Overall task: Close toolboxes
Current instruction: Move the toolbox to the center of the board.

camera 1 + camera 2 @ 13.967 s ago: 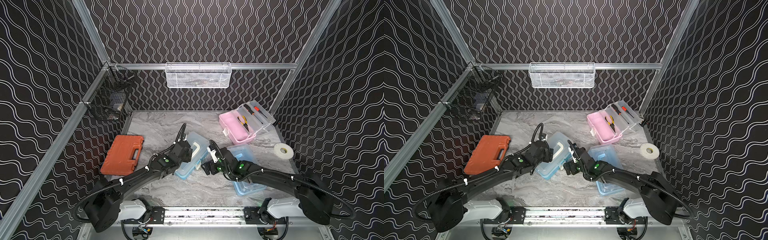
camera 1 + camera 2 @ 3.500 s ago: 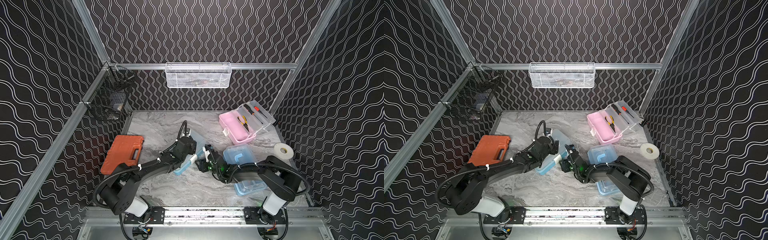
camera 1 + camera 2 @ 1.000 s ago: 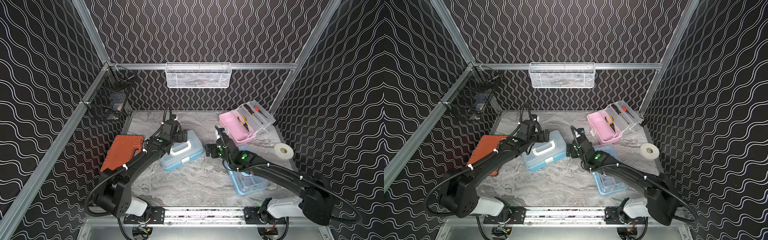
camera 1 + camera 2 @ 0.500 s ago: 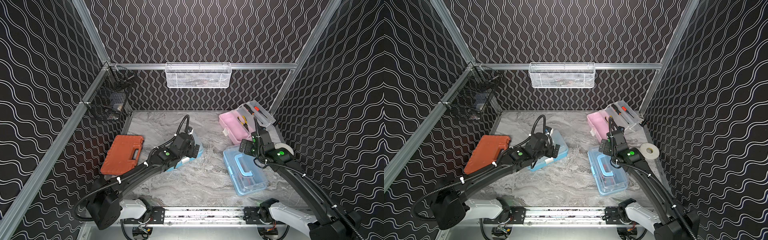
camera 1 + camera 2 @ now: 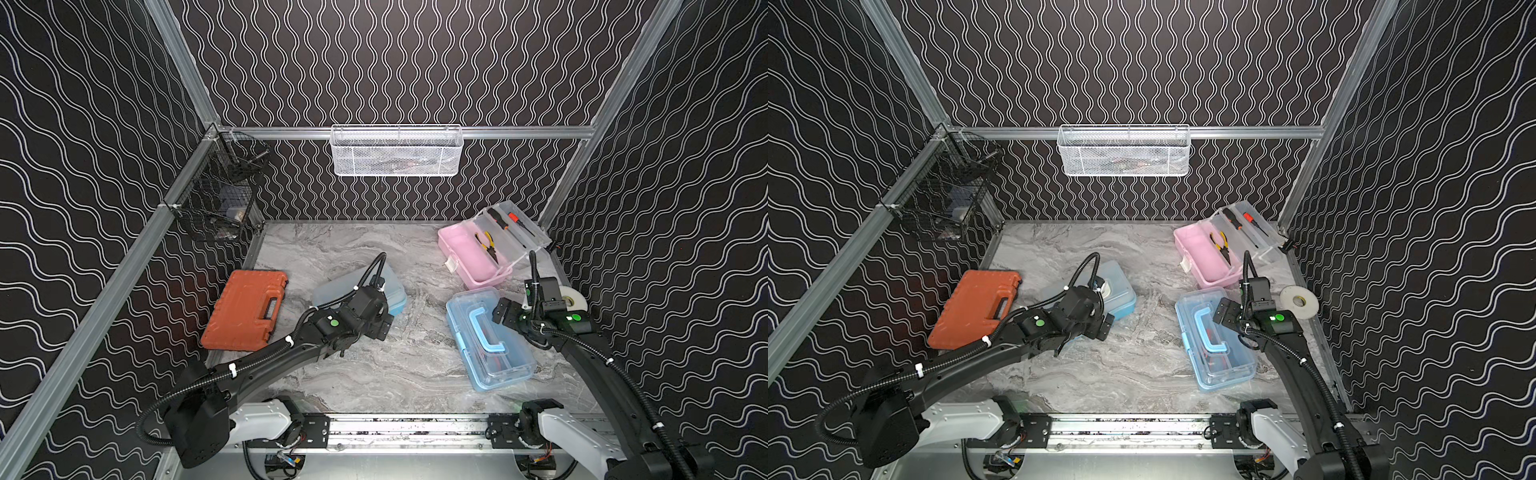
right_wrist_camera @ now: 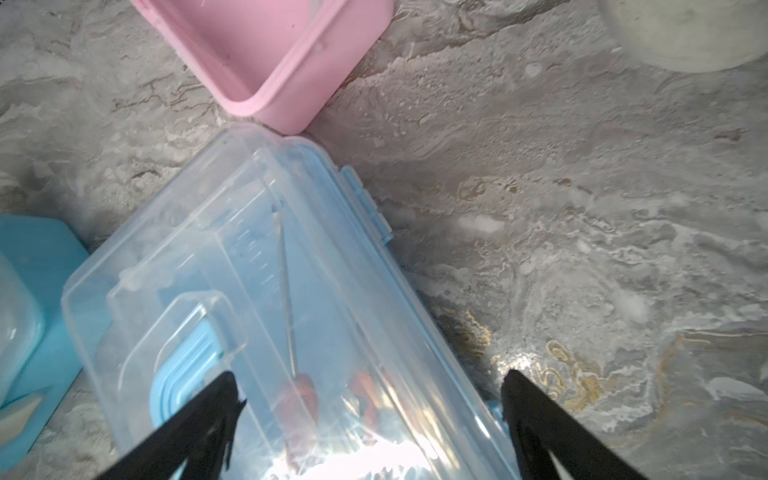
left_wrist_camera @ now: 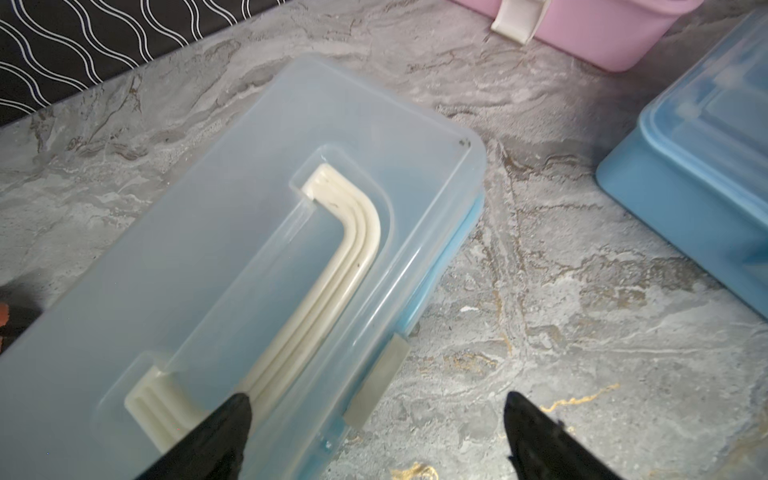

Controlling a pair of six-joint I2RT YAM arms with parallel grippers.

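Two light-blue toolboxes lie with their clear lids down. The left toolbox [image 5: 394, 286] [image 5: 1119, 286] [image 7: 232, 257] has a cream handle. My left gripper [image 5: 382, 328] [image 5: 1105, 326] [image 7: 376, 405] is open over its front edge, one finger above the lid, the other above the table. The right toolbox [image 5: 490, 345] [image 5: 1214, 345] [image 6: 266, 266] has a blue handle. My right gripper [image 5: 503, 311] [image 5: 1223, 313] [image 6: 369, 376] is open above its right side. The pink toolbox [image 5: 467, 253] [image 5: 1202, 251] [image 6: 266, 45] stands open, its lid tipped back with tools in it.
An orange hard case [image 5: 247, 309] lies at the left. A white tape roll [image 5: 575, 297] sits by the right wall, close to my right arm. On the back wall hangs a white mesh basket [image 5: 397, 151], and a black wire basket [image 5: 216, 203] fills the left corner.
Over the last second my right gripper swung from the table's middle to the right blue toolbox. My left gripper came from above the left toolbox to its front edge. Both stayed open.
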